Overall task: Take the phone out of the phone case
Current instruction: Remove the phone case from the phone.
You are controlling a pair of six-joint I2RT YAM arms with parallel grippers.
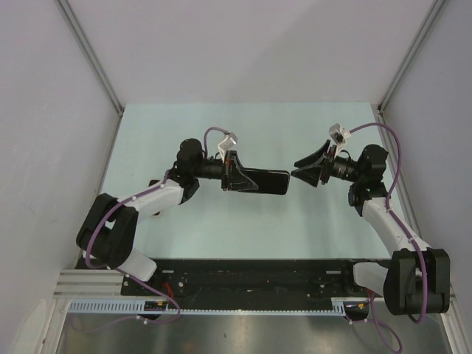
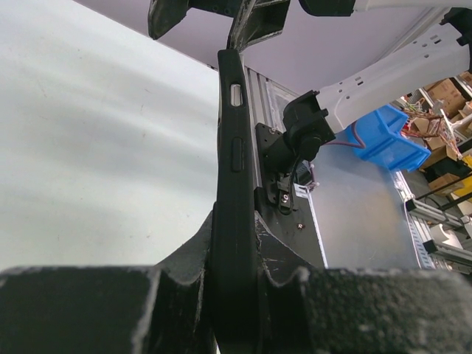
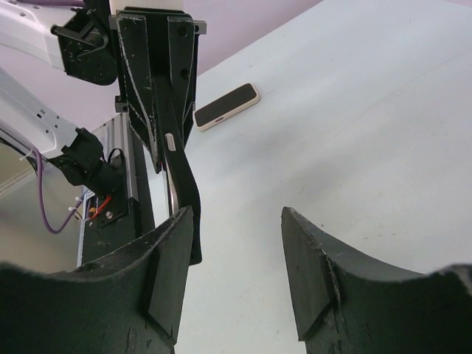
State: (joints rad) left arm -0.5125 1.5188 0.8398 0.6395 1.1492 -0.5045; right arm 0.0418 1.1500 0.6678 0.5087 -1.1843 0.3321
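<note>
My left gripper (image 1: 236, 175) is clenched on the case (image 1: 265, 181). It pinches one end, so the case is held flat above the table (image 1: 221, 228), with its long side pointing toward the other arm. In the left wrist view I see the case as a thin black strip rising from between the pads, with the side-button cutouts facing the camera.

My right gripper (image 1: 296, 169) is released. Its jaws stand apart with nothing between them, and it sits just off the free end of the case. From above I see a sliver of table between the fingertips and that end. In the right wrist view the end of the case runs right beside one finger (image 3: 173, 265), and I cannot tell whether they touch. The free end of the case curves slightly out of line there.

The phone (image 3: 226, 105) is out of the case. It lies flat on the table, screen up, beyond the held end of the case and apart from both grippers. It shows in the right wrist view and, partly hidden by the left arm, from above.
</note>
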